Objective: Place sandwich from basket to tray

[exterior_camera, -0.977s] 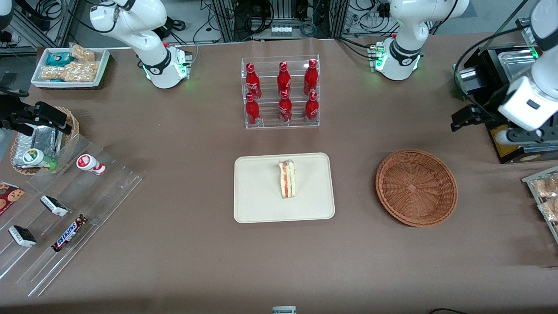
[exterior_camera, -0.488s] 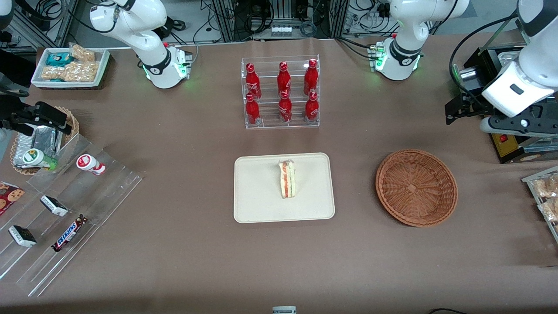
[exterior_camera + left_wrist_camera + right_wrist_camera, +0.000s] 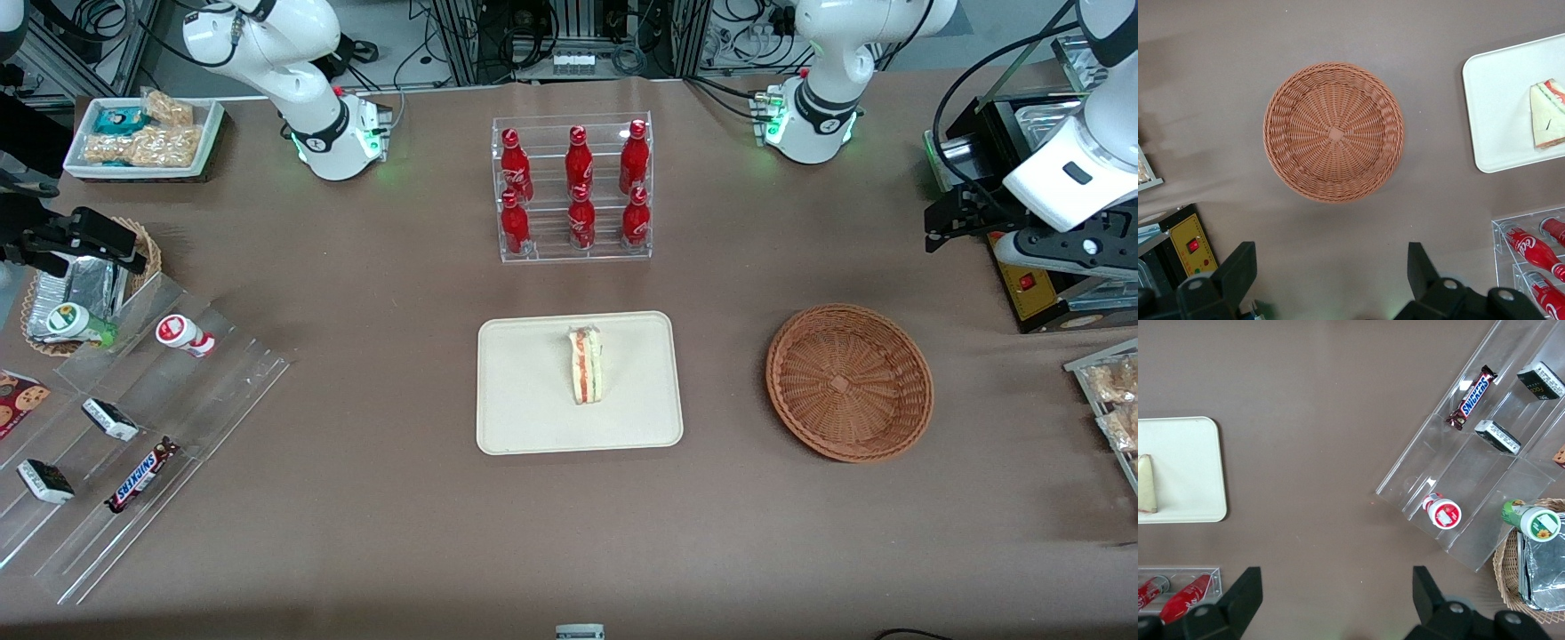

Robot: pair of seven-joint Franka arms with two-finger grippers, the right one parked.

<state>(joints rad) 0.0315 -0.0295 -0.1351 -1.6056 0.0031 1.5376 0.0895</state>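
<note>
One sandwich on tray, basket bare, wrist view alone shows pincer spread wide above table.

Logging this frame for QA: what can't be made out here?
- Sandwich on the tray: the side resting on the tray is hidden in every view.
- Basket: holds nothing; its underside is unseen.
- Gripper, open, above the table and nearer to the front camera than the basket: front view shows it only side-on, its fingers blending into the dark box.
- Snack tray: cut off by the front view's edge.
</note>
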